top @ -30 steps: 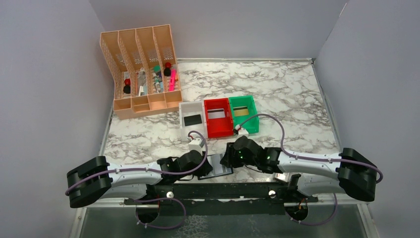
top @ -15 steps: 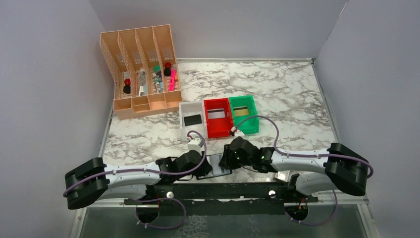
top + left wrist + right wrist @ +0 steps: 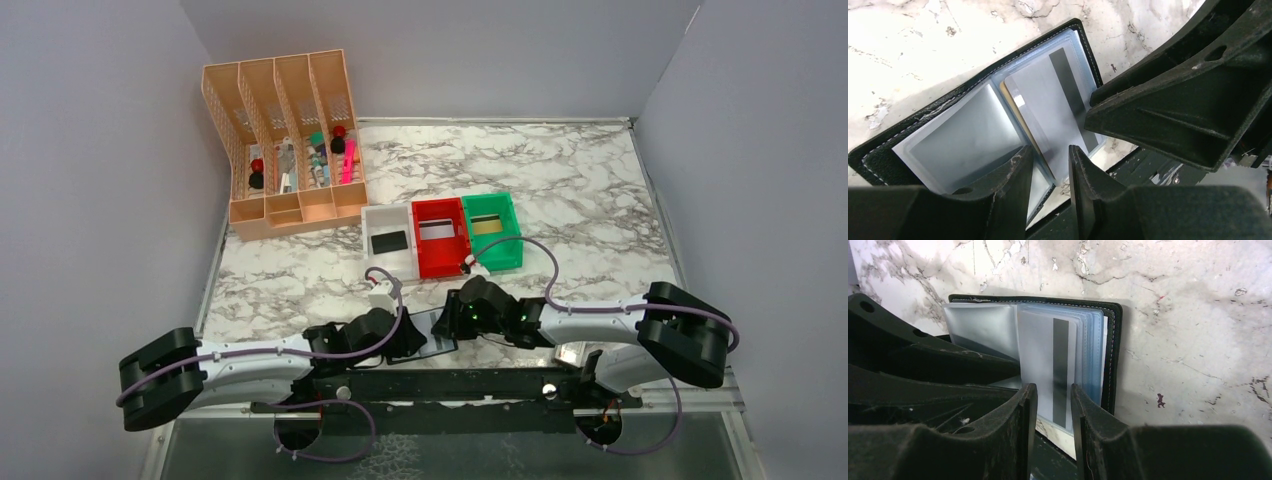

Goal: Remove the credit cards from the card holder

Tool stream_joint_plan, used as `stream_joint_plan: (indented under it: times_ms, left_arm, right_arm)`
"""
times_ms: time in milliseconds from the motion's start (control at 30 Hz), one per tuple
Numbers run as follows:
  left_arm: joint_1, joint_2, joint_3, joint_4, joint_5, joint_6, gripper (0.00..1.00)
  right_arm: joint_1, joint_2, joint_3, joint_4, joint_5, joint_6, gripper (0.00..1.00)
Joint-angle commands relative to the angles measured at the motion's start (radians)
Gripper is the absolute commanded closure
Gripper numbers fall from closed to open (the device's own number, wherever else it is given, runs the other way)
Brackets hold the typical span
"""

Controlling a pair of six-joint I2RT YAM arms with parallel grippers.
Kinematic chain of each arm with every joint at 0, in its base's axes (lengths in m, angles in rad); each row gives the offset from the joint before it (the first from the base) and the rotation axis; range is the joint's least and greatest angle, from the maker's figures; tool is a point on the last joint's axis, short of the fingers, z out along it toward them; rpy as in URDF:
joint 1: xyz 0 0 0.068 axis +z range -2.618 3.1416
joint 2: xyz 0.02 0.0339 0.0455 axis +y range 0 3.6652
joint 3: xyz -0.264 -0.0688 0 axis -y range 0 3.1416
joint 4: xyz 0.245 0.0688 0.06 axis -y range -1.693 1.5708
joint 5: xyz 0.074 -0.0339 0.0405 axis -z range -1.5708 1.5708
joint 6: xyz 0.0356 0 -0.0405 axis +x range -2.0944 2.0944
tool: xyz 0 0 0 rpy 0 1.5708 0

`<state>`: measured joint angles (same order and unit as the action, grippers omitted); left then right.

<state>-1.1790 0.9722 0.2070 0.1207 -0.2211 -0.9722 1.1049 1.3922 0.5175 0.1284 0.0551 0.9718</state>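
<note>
The card holder [image 3: 434, 331] lies open on the marble near the table's front edge, black-edged with glossy see-through pockets [image 3: 963, 130]. A grey credit card [image 3: 1048, 100] with a dark stripe sits in its right-hand pocket, and a gold-edged card shows under it. My left gripper [image 3: 1049, 149] hovers over the holder's near edge, jaws a little apart with nothing pinched. My right gripper [image 3: 1053, 386] faces the same striped card [image 3: 1040, 355] from the other side, open by a narrow gap, its tips over the card. The grippers nearly touch over the holder.
White [image 3: 372, 224], red [image 3: 417, 250] and green [image 3: 511, 235] bins stand behind the holder, holding a black card [image 3: 388, 241], a grey card [image 3: 434, 231] and a gold card [image 3: 487, 226]. A peach desk organiser [image 3: 285, 140] fills the back left corner. A black bar [image 3: 440, 382] runs along the front edge.
The right arm has slid left, closer to the holder. The left arm has shifted slightly left and its jaws have spread a little. The holder has moved a bit to the left.
</note>
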Motion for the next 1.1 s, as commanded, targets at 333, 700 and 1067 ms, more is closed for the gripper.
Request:
stream_joint_plan:
  times_ms: [333, 700, 1067]
  left_arm:
    - [0.006, 0.063, -0.106, 0.159, -0.031, -0.109, 0.7]
    - [0.017, 0.036, -0.122, 0.173, -0.033, -0.118, 0.94]
    - [0.02, -0.092, -0.108, -0.012, -0.08, -0.106, 1.0]
  right_arm:
    - [0.004, 0.07, -0.071, 0.031, -0.052, 0.048, 0.64]
    - [0.004, 0.081, -0.074, 0.029, -0.041, 0.048, 0.64]
    - [0.003, 0.085, -0.054, -0.053, 0.022, 0.055, 0.65]
